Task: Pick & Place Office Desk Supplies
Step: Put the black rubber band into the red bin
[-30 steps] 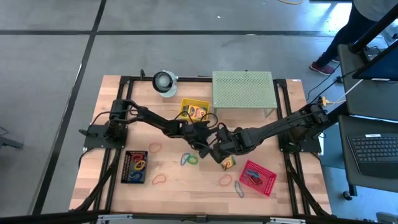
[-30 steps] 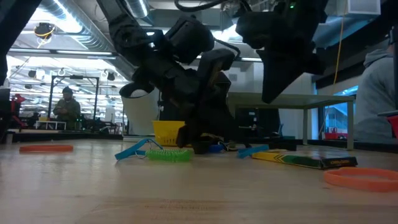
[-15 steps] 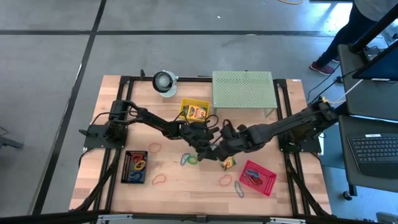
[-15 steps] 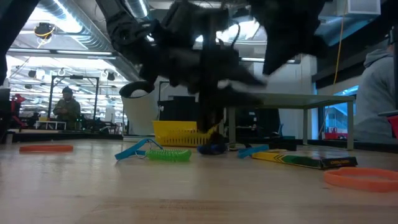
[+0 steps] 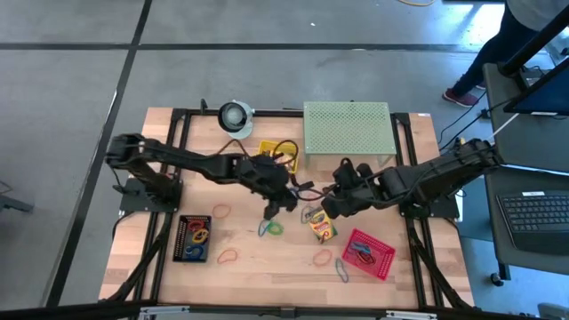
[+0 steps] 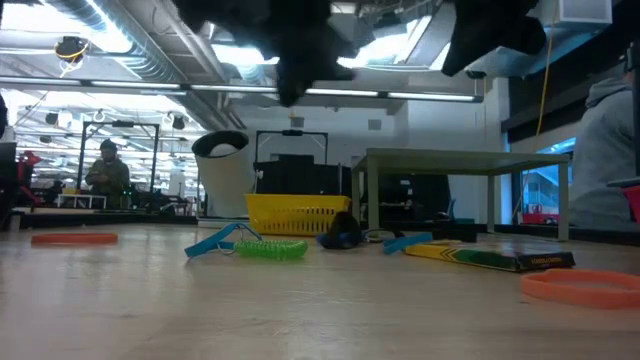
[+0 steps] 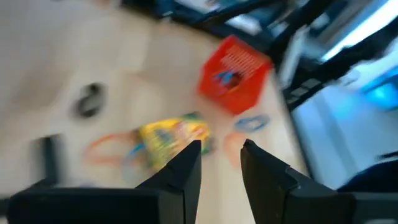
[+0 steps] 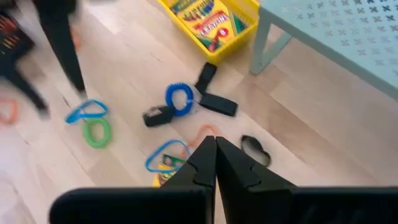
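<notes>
Two grippers above mid-counter: left gripper [image 5: 269,210], fingers slightly apart, empty; right gripper [image 5: 325,203], fingers pressed together, empty. Flat yellow-and-green crayon box [image 5: 322,226] lies between green coiled rubber band [image 5: 273,228] and red mesh basket [image 5: 368,252]. Second crayon box in yellow basket [image 5: 277,156].

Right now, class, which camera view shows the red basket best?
The high view: the whole red basket shows from above, with bands inside. The left wrist view shows it blurred; the low view shows only a sliver of it, and the right wrist view does not show it.
</notes>
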Controlling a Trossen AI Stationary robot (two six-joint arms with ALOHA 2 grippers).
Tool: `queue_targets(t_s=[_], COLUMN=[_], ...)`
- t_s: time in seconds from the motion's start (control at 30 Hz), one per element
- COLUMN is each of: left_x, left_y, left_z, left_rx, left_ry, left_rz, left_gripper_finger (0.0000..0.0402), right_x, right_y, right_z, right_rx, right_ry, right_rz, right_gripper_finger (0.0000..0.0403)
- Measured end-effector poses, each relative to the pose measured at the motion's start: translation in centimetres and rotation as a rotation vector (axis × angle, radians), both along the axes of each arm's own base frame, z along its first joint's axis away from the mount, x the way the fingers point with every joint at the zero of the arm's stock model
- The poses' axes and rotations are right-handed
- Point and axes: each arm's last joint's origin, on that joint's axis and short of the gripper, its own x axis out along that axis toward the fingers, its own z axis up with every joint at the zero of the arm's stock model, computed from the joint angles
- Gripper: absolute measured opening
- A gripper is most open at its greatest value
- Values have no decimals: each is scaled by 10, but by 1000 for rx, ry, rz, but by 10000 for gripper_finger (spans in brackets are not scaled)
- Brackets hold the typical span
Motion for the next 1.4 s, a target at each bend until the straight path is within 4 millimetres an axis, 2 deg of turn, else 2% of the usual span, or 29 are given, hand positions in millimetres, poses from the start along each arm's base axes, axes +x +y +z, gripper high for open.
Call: queue_targets(t_s=[0.2, 0.33, 0.5, 0.7, 0.87, 1.03, 1.4], left_x=[-26, -30, -18, 4, 16, 21, 25], left_y=[-11, -15, -14, -13, -9, -6, -2], left_z=[-10, -14, -23, -55, -74, -87, -102], left_rx=[98, 128, 136, 73, 32, 43, 121], left_ry=[266, 320, 290, 316, 311, 333, 356], left_rz=[3, 50, 114, 127, 168, 184, 240], left_gripper_finger=[104, 104, 104, 130, 160, 178, 180], right_x=[-3, -3, -3, -4, -4, -5, -5], right_y=[-1, -1, -1, -2, -2, -2, -2], right_z=[-2, -2, -2, -2, -2, -2, -2], right_rx=[-10, -10, -16, -19, -24, -25, -32], right_ry=[42, 42, 40, 46, 50, 53, 54], right_rz=[4, 4, 0, 0, -1, -1, -3], right_gripper_finger=[9, 9, 9, 9, 9, 9, 9])
